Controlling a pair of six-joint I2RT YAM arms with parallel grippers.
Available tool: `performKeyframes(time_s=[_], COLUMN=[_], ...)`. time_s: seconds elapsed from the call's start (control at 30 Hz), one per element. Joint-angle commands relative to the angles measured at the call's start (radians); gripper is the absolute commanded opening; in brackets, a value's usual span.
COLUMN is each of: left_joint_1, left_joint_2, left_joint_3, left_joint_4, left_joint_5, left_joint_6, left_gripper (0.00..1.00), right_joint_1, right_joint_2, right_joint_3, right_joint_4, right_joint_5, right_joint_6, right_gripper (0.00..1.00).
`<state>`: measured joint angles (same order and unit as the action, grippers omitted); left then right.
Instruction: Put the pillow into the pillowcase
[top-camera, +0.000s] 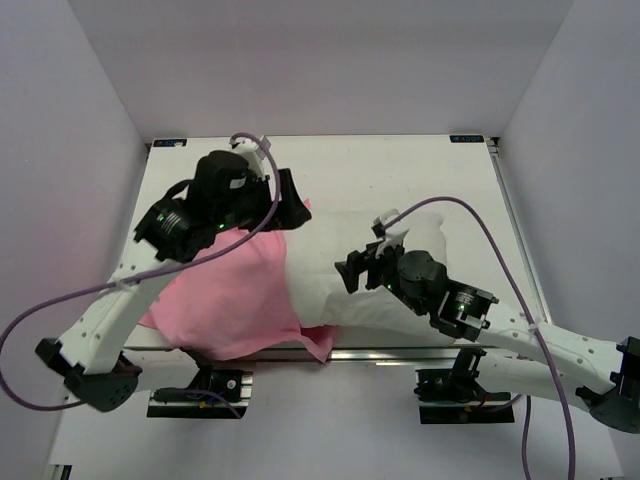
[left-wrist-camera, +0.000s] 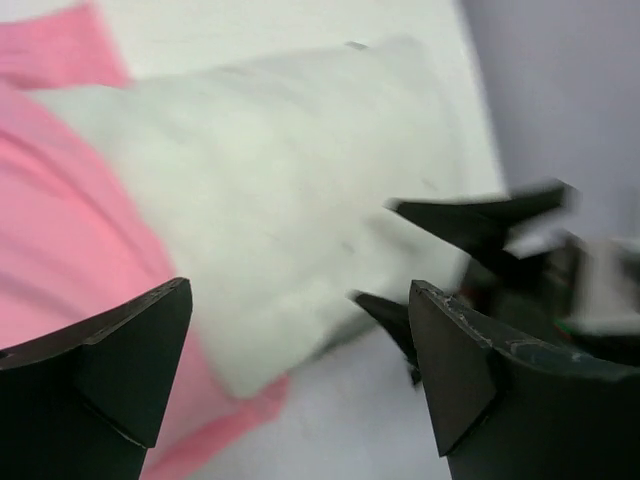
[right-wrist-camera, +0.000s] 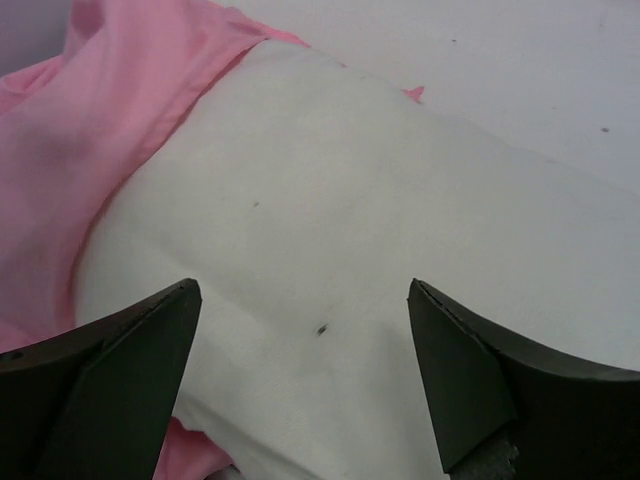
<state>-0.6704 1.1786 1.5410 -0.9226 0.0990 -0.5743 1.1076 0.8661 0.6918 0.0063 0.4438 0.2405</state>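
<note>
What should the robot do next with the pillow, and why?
Probably lower the right gripper onto the pillow and push it deeper into the pillowcase. Only one end looks tucked in, most sticks out, and both it and the left gripper are open, holding nothing.

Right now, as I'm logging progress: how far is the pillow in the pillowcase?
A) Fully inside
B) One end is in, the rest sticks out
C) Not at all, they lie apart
B: the pillowcase covers one end of the pillow, and the rest lies bare.
</note>
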Motion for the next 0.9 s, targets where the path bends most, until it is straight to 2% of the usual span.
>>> performKeyframes(time_s=[0.0, 0.07, 0.1, 0.2, 0.27, 0.43, 0.57, 0.67, 0.8, 0.87], left_joint_1=[0.000, 0.000, 0.000, 0.008, 0.038, 0.149, 0.181, 0.184, 0.184, 0.184], left_joint_2=[0.148, 0.280, 0.356, 0.464, 0.530, 0.546, 0.535, 0.562, 0.644, 0.671], left_joint_3=[0.088, 0.183, 0.208, 0.323, 0.364, 0.298, 0.177, 0.149, 0.149, 0.183], left_joint_4=[-0.159, -0.199, -0.203, -0.272, -0.303, -0.292, -0.213, -0.191, -0.186, -0.203], left_joint_5=[-0.330, -0.407, -0.430, -0.493, -0.525, -0.489, -0.404, -0.358, -0.373, -0.374], left_joint_6=[0.039, 0.066, 0.089, 0.111, 0.117, 0.131, 0.178, 0.200, 0.209, 0.211], left_gripper=[0.98, 0.98, 0.98, 0.98, 0.97, 0.93, 0.91, 0.89, 0.85, 0.79], right_joint_1=[-0.058, -0.124, -0.214, -0.381, -0.432, -0.526, -0.604, -0.647, -0.650, -0.649], right_joint_2=[0.054, 0.123, 0.146, 0.218, 0.273, 0.411, 0.554, 0.681, 0.815, 0.870], right_joint_3=[0.133, 0.185, 0.231, 0.309, 0.353, 0.489, 0.581, 0.662, 0.768, 0.794], right_joint_4=[-0.123, -0.173, -0.204, -0.223, -0.220, -0.154, -0.115, -0.109, -0.150, -0.157], right_joint_5=[0.070, 0.049, 0.018, -0.136, -0.189, -0.348, -0.734, -0.908, -1.049, -1.060], right_joint_6=[-0.044, -0.015, 0.002, 0.000, -0.033, -0.206, -0.317, -0.356, -0.392, -0.395], right_gripper=[0.89, 0.89, 0.89, 0.89, 0.89, 0.89, 0.89, 0.89, 0.89, 0.89])
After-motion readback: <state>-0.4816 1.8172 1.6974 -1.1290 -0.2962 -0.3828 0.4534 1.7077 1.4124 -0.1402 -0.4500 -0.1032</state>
